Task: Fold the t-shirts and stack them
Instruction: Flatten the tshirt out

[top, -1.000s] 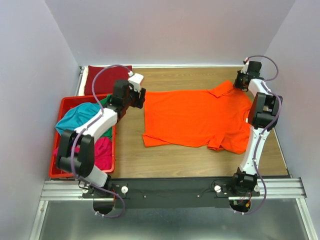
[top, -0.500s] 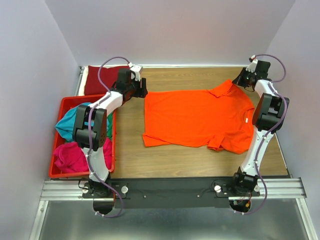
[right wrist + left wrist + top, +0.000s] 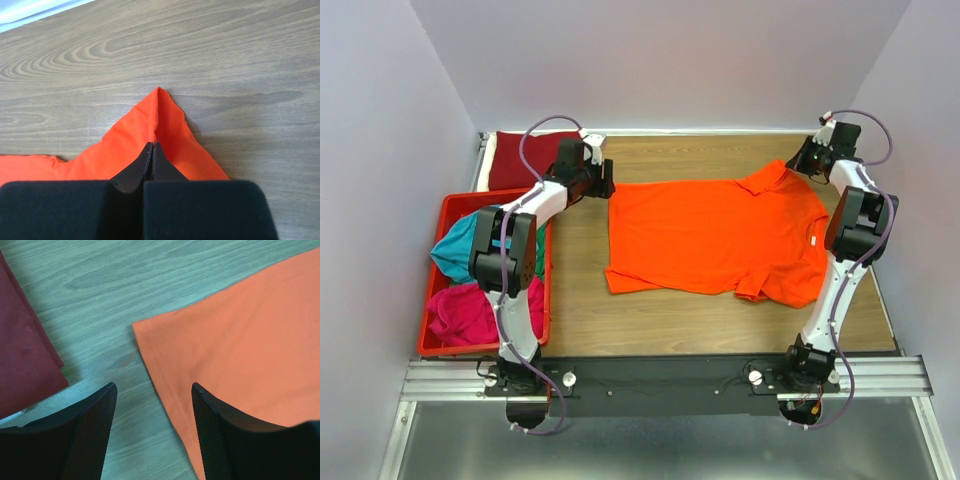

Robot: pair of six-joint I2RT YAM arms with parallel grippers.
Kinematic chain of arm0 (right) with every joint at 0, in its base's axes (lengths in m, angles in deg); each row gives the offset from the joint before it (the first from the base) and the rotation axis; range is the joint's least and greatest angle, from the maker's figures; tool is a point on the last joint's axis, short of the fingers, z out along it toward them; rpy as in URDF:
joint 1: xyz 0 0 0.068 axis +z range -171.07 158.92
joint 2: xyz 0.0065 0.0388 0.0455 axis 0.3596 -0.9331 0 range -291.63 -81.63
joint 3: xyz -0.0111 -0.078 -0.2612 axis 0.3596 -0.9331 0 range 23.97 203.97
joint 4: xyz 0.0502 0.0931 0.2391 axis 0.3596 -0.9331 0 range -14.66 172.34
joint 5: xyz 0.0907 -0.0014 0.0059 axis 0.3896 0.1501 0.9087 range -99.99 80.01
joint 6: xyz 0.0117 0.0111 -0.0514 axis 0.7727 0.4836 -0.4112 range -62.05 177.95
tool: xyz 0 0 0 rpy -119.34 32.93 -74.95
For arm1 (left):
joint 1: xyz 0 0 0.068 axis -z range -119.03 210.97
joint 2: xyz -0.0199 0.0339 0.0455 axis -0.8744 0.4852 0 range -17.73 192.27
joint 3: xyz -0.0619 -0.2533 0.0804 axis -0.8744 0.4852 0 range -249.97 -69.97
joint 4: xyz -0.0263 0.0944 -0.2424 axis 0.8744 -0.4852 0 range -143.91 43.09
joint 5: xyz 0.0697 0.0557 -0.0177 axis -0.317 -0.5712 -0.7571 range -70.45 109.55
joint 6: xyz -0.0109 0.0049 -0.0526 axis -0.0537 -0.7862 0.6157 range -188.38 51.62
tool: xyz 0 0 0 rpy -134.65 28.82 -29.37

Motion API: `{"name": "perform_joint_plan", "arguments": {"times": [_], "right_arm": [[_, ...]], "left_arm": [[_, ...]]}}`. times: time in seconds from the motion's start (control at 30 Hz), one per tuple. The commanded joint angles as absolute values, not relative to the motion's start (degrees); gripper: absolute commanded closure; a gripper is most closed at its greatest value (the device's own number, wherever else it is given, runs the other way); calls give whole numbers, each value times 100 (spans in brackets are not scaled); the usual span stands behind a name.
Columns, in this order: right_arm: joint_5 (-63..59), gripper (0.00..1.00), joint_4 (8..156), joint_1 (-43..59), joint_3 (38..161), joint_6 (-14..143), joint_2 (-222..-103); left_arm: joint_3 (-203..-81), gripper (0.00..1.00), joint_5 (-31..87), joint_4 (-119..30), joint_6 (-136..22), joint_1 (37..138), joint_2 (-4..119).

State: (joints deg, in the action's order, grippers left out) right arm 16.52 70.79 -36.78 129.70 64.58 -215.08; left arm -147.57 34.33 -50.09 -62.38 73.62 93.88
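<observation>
Pinching the far-right tip of the orange t-shirt point(image 3: 715, 235) in the closed right gripper point(image 3: 152, 150), shirt spread flat on the table point(image 3: 700, 155), left gripper point(image 3: 152, 390) jaws apart over its far-left hem corner, bare wood between hem and folded dark red t-shirt point(image 3: 22, 355), red crate point(image 3: 455, 200) at the left edge

Bright orange t-shirt point(image 3: 710, 235) spread flat across the middle and right of the table point(image 3: 720, 150), one far sleeve tip pinched into a peak, dark red t-shirt point(image 3: 515, 160) folded at the far left corner, teal t-shirt point(image 3: 460, 245), magenta t-shirt point(image 3: 460, 310) and green t-shirt point(image 3: 540, 262) crumpled in the crate point(image 3: 445, 205) along the left edge
</observation>
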Motion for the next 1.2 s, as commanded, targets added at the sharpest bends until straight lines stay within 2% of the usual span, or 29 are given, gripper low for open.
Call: {"name": "perform_joint_plan", "arguments": {"times": [0.0,0.2,0.43,0.6,0.9,1.07,1.1,1.13,1.17], "right_arm": [[1822,99,7232,-3725,12812,6506,-21417],[1945,99,7338,-3725,12408,6428,-21074],[2095,99,7364,-3725,12135,6392,-20934],[2139,99,7373,-3725,12003,6287,-20846],[2201,99,7373,-3725,11766,6208,-20687],[2227,99,7373,-3725,11599,6181,-20547],[2236,99,7390,-3725,11581,6173,-20529],[2245,99,7373,-3725,11520,6172,-20494],[2253,99,7373,-3725,11467,6164,-20468]], "left_arm": [[-15047,31,3352,-5174,-6337,7328,9538],[-15706,37,3527,-5428,-6372,7301,10074],[-16646,51,3703,-6044,-6469,7310,10970],[-16893,51,3712,-6299,-6469,7310,11226],[-17341,62,4152,-6685,-6407,7319,11604],[-17438,78,4196,-6852,-6451,7354,11771],[-17438,84,4144,-6853,-6460,7354,11788],[-17429,99,4117,-6835,-6460,7354,11762],[-17360,100,4091,-6818,-6460,7354,11727]]}}
